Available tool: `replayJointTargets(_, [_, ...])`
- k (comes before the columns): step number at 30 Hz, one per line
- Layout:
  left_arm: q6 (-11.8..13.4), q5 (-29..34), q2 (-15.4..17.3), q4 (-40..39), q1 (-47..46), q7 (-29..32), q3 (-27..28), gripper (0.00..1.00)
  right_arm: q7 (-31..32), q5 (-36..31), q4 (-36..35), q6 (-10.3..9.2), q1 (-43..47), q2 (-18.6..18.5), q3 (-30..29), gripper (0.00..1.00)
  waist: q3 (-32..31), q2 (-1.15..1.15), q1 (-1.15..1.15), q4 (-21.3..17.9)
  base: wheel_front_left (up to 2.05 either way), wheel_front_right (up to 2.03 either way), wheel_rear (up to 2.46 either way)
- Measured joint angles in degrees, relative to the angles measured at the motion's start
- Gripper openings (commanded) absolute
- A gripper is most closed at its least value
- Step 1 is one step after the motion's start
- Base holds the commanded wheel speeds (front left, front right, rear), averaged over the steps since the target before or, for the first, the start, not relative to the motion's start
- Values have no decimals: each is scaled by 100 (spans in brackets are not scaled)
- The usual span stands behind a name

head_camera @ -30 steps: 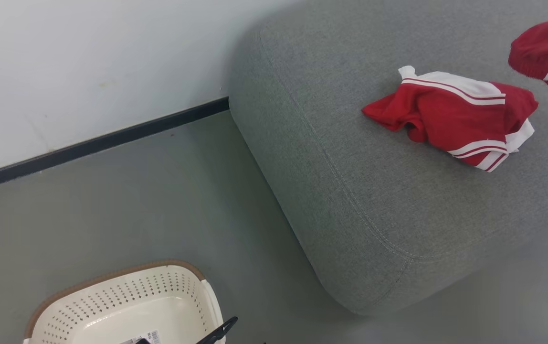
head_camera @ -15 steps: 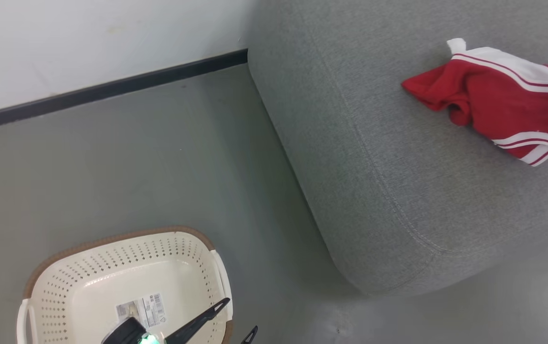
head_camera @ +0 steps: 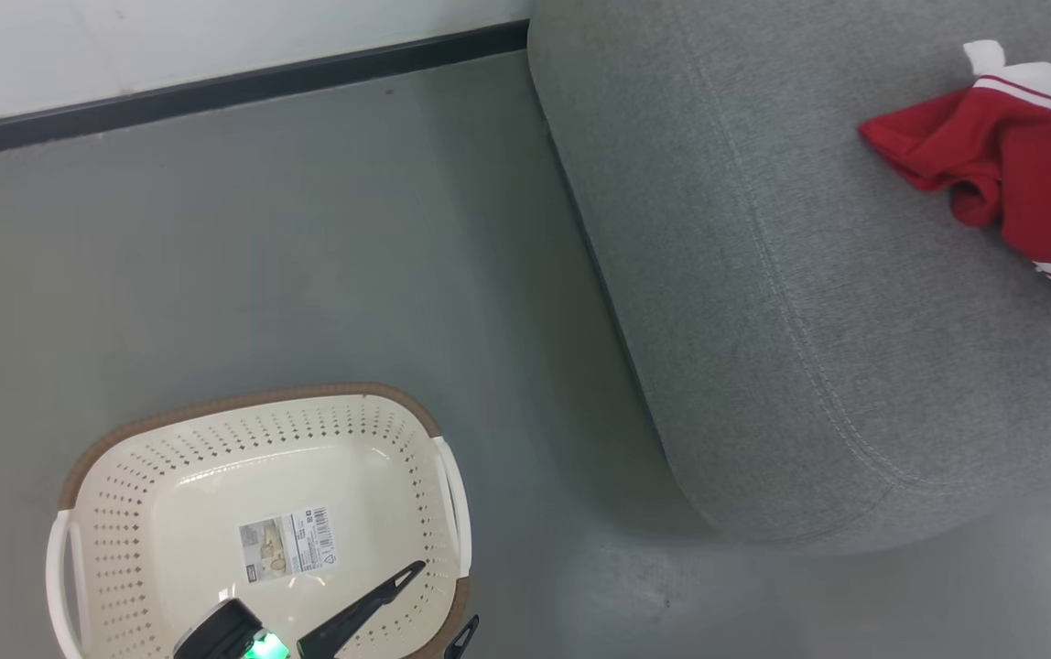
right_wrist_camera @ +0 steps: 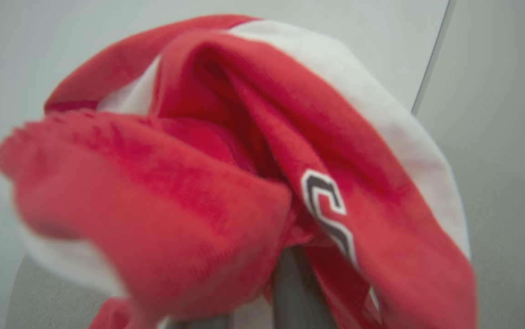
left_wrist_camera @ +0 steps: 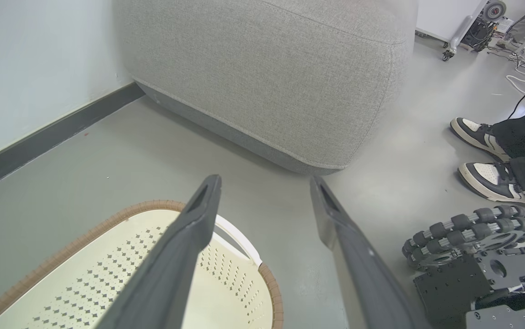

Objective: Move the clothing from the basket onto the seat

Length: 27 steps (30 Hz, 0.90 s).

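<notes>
Clothing: two red-and-white pieces accounted for.

1. Laid garment (head_camera: pixel 1020 174): crumpled on top of the seat (head_camera: pixel 763 275), well in from its rounded corner.
2. Carried garment (right_wrist_camera: pixel 226 183): bunched over the right gripper (right_wrist_camera: pixel 258 306). The jaws appear to be pinching it, though cloth hides the tips. A grey woven surface below it is probably the seat.

Basket (head_camera: pixel 251 399): on the floor off the seat's rounded corner, apart from it. A printed label (head_camera: pixel 287 545) lies on its bottom, and no red cloth shows in the part that can be seen.

Left gripper (left_wrist_camera: pixel 265 183): jaws spread wide and holding nothing. It hovers over the basket's rim on the side towards the seat.

Person's shoes (left_wrist_camera: pixel 486 137): on the floor, near the seat's far corner.

Step in hand, as judged: delivery of the second, likely last, garment.

Next move, as judged: bring the right gripper down over bare seat fabric beside the laid garment and part the jaws. Draw back cleanly, because soft cloth draped over the fingers may cling and drag off the seat.
</notes>
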Motion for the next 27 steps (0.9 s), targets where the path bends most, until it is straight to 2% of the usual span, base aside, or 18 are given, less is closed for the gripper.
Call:
replayJointTargets(12, [1,-2,16,-21,4,1,99,100,472,-7,1288,52,-426,-85,180,0,199,-1,-1,187,0,0,0])
replayJointTargets(17, [1,-2,37,-24,4,0,130,100,605,-8,1511,59,-573,-87,271,2,225,-1,0,176,0,0,0])
replayJointTargets(18, [1,-2,37,-26,4,0,133,100,605,-8,1521,60,-628,-101,277,41,230,-1,0,174,0,0,0])
replayJointTargets(19, [1,-2,37,-29,4,1,135,100,604,-8,1538,74,-699,-109,282,95,236,-1,0,171,0,0,0])
replayJointTargets(20, [1,-2,37,-29,4,1,140,100,603,-10,1548,85,-753,-116,296,100,241,-1,-1,168,0,0,0])
replayJointTargets(27, [1,-3,20,-21,0,0,153,100,559,-60,1717,101,-865,-114,380,100,239,-1,-1,145,0,0,0])
